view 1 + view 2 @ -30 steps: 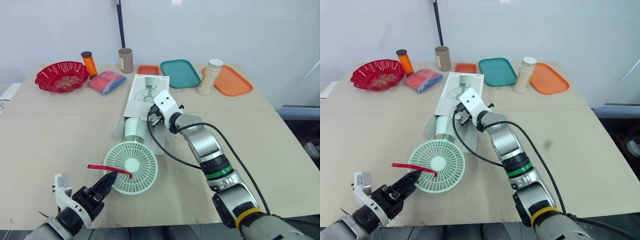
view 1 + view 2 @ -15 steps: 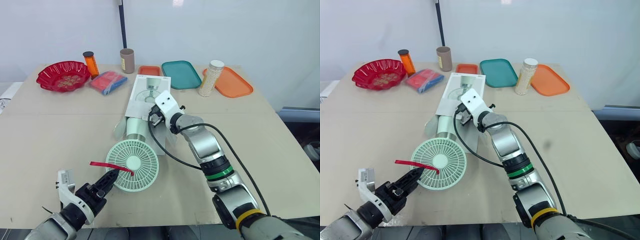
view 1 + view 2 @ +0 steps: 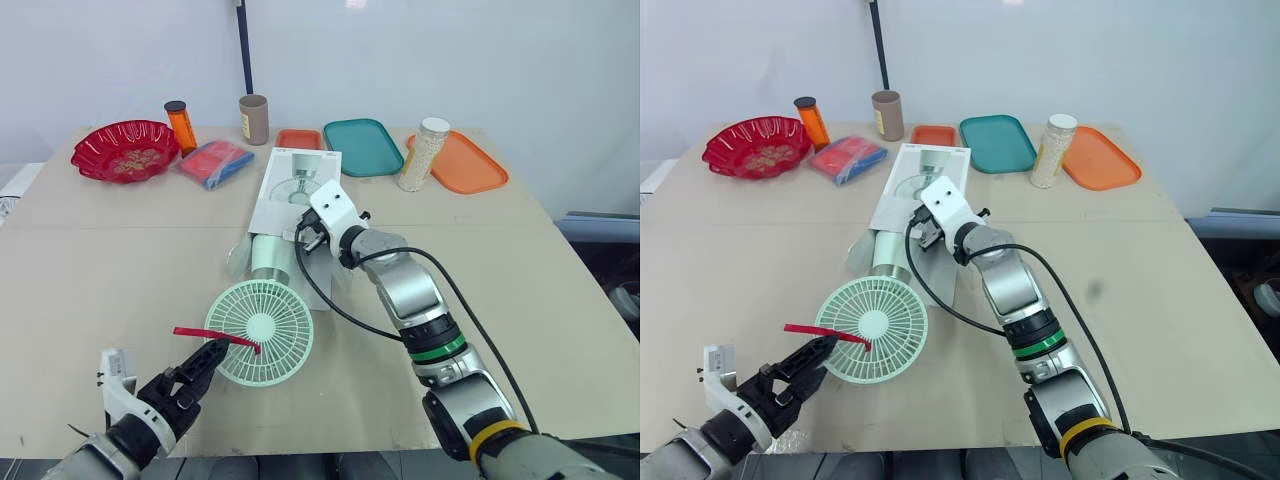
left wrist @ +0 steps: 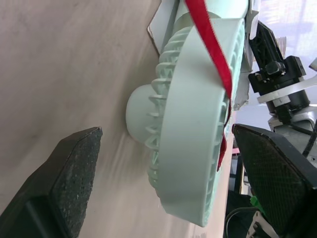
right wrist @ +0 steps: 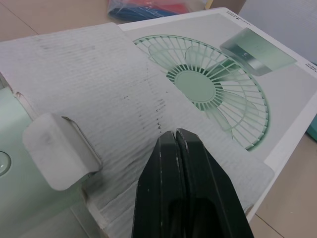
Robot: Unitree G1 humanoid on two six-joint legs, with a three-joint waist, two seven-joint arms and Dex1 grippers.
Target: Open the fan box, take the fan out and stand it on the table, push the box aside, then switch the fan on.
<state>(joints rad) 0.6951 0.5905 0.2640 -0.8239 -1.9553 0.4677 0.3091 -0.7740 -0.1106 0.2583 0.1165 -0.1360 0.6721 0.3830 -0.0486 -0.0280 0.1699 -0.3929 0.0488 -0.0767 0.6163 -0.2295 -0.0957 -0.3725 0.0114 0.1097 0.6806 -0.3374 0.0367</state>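
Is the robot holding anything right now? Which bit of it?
Nothing is held. The left gripper is open, with a finger on either side of the fan and a gap on both sides. The right gripper is shut and empty, over the fan box.

You're looking at a wide tan table (image 3: 90, 270) with a faint seam across its middle. A plain pale wall (image 3: 520, 60) stands behind its far edge, a dark pole (image 3: 245, 50) rising against it. Dark floor (image 3: 600, 265) shows past the table's right edge.
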